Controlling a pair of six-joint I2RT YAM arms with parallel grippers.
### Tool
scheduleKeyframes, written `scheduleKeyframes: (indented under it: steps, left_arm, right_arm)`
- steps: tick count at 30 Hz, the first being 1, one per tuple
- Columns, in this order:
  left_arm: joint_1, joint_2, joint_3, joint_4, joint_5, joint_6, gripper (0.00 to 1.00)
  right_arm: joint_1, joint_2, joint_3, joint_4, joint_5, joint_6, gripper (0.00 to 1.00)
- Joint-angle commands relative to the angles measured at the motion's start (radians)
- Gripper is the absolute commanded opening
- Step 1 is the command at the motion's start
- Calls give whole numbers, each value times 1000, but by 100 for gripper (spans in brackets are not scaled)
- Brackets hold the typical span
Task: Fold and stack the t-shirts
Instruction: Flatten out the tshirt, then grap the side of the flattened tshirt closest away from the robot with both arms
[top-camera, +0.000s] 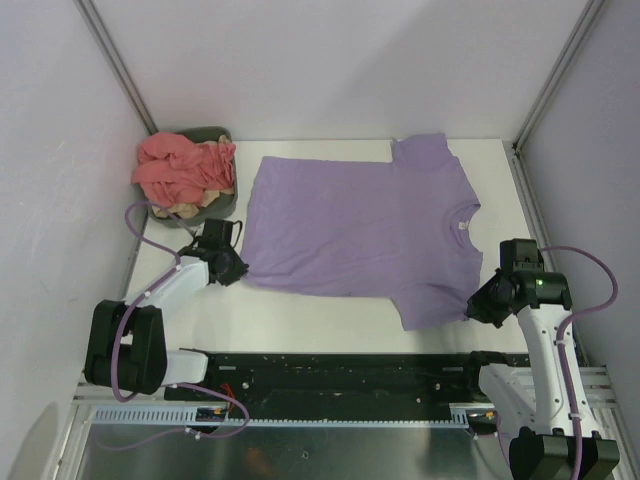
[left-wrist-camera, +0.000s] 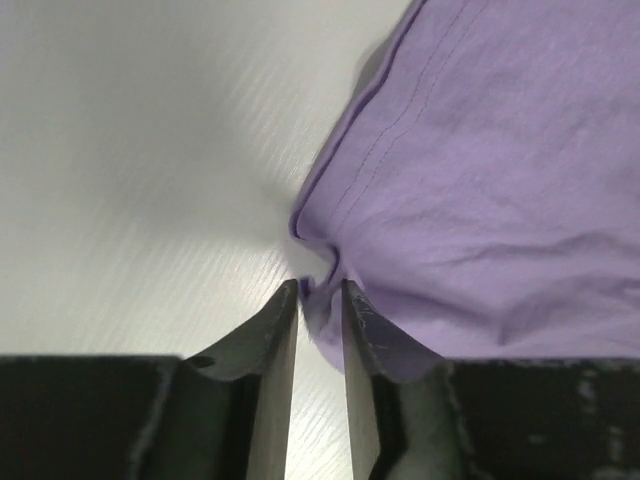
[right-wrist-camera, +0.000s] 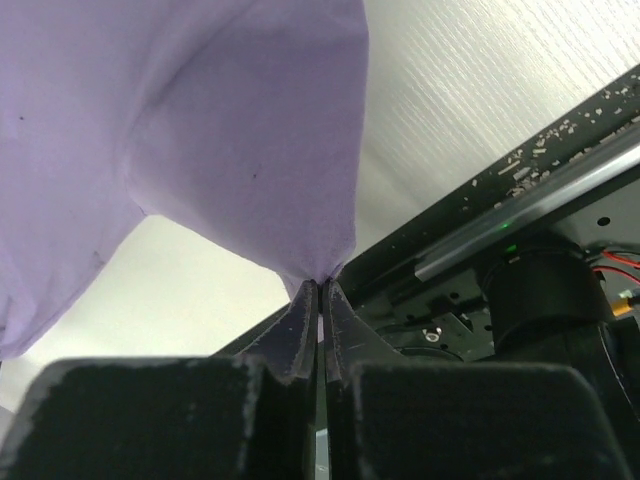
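Roughly at the middle of the white counter (top-camera: 320, 315) lies the plain lavender round-necked cloth t-shirt (top-camera: 360, 230), spread flat with its neck toward 3 o'clock and its hem toward 9 o'clock.

At 10 o'clock the dark grey-green bin (top-camera: 226, 204) stands just beside the hem. It is heaped with a crumpled salmon-pink cloth shirt (top-camera: 180, 168), and a tan cloth (top-camera: 190, 208) shows beneath. How many garments the bin holds cannot be told. A black slotted rail (top-camera: 340, 372) runs along the near edge at 6 o'clock, and pale walls close the other sides.

The left end effector (left-wrist-camera: 320, 290) sits at the hem corner at 8 o'clock. Its fingers stand narrowly apart with a pucker of lavender cloth between them, not yet pinched.

The right end effector (right-wrist-camera: 320, 285) at 4 o'clock has its fingers pressed together on the edge of the near sleeve. The cloth there is raised off the counter. From above, the fingertips show at the sleeve's edge, beside the arm.
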Motion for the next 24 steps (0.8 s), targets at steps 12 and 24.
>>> scheduleKeyframes:
  steps: [12, 24]
  left_arm:
    - [5, -119, -76, -11, -34, -27, 47]
    - [-6, -144, -139, -14, -37, -92, 40]
  right_arm:
    - [-10, 30, 81, -56, 33, -91, 0]
    - [-11, 130, 130, 8, 58, -124, 0]
